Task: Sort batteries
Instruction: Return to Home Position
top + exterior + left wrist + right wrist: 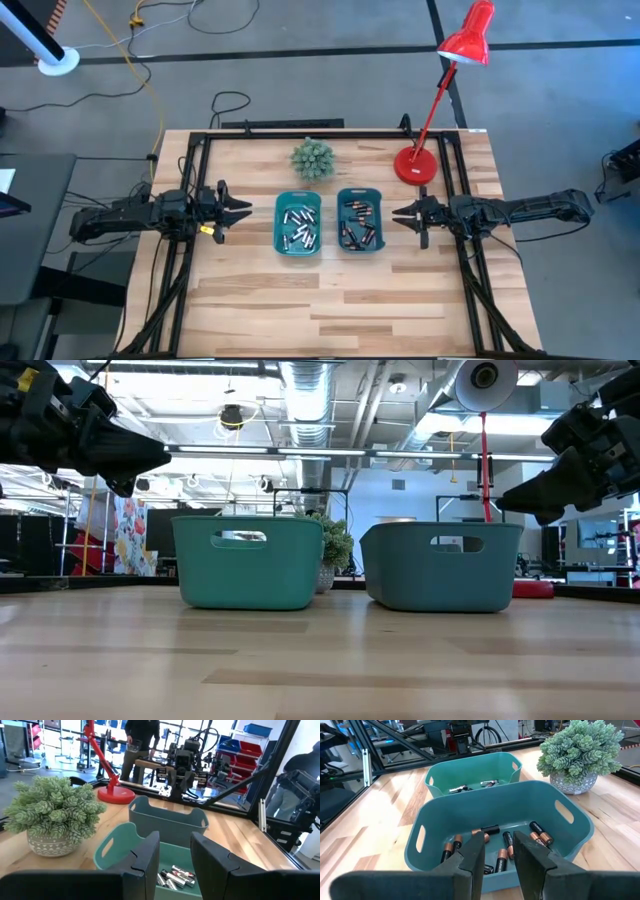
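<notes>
Table check: silver batteries (pixel 299 228) lie in the left teal bin (pixel 279 226), copper-topped dark batteries (pixel 360 226) in the right teal bin (pixel 381 228); no loose cell shows on the wood.

Left gripper (pixel 247 212) hangs at 9 o'clock of the left teal bin, jaws parted a little, nothing between them. Right gripper (pixel 397 214) sits at 3 o'clock of the right teal bin, same narrow gap, empty.

For the run home, draw each arm outward and up, away from the bin walls (both sets of fingertips are near the rims). Mind the red lamp (pixel 418 165) at 1 o'clock of the right teal bin. The potted plant (pixel 312 159), at 12 o'clock of the left one, looks safely apart.
</notes>
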